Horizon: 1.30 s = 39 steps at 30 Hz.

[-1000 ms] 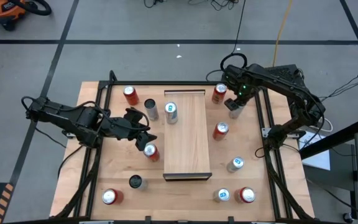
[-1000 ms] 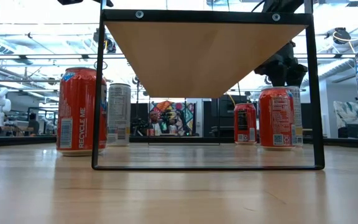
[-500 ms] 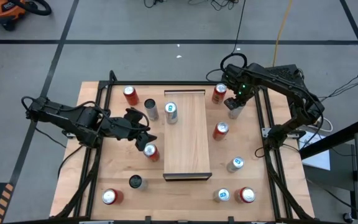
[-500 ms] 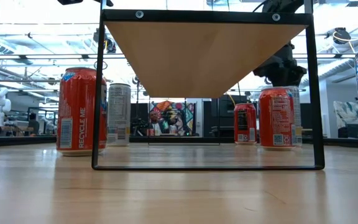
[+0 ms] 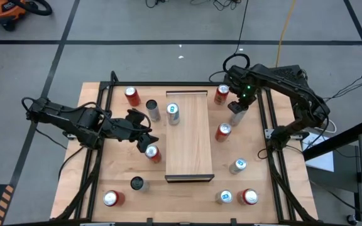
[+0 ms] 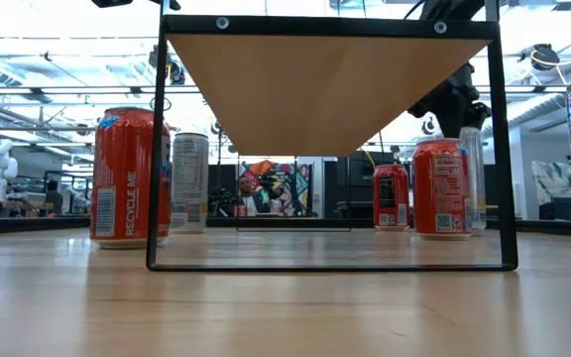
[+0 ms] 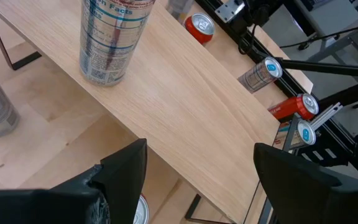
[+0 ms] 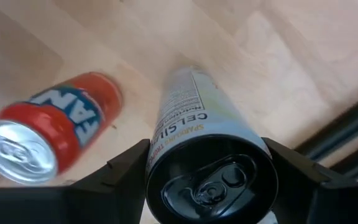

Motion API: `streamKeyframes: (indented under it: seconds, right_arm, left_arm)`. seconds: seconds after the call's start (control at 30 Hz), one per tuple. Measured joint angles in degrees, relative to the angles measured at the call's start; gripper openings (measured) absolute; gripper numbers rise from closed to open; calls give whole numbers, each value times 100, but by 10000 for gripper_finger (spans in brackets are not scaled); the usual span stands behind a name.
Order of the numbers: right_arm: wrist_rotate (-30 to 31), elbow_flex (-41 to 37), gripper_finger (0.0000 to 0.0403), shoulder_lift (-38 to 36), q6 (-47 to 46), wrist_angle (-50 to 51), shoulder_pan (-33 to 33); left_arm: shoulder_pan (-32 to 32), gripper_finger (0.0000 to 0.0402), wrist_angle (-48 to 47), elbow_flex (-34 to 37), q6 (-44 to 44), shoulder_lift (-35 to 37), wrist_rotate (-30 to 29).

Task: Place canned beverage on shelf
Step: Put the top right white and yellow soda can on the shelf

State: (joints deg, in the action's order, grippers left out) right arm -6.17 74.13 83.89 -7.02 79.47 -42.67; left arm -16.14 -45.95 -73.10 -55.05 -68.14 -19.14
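The worktop (image 5: 93,182) is pale wood with a black frame. The shelf (image 5: 190,138) is pale wood too, with a dark strip at one short end. Several cans are red with silver tops, among them one (image 5: 223,131) beside the shelf. A silver-grey slim can (image 8: 194,124) with a black top and small dark print sits between the black fingers of the right end effector (image 8: 207,177). The orange-red can (image 8: 55,130) beside it carries blue-and-white lettering.
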Motion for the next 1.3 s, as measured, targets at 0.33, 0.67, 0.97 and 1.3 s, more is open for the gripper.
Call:
streamKeyframes:
  seconds: [0.33,0.67,0.97,1.3]
  right_arm:
    - [8,0,235,-603,62,8,4]
    - [4,0,235,-1291,-64,27,10]
    - [-26,231,235,-1775,-279,45,10]
    - [-467,723,235,-2047,-297,4,214]
  left_arm:
    - [0,297,0,0,0,0,-50]
    - [15,297,2,0,-2,0,-79]
    - [152,297,99,0,-4,0,-79]
    - [232,297,103,0,35,0,-81]
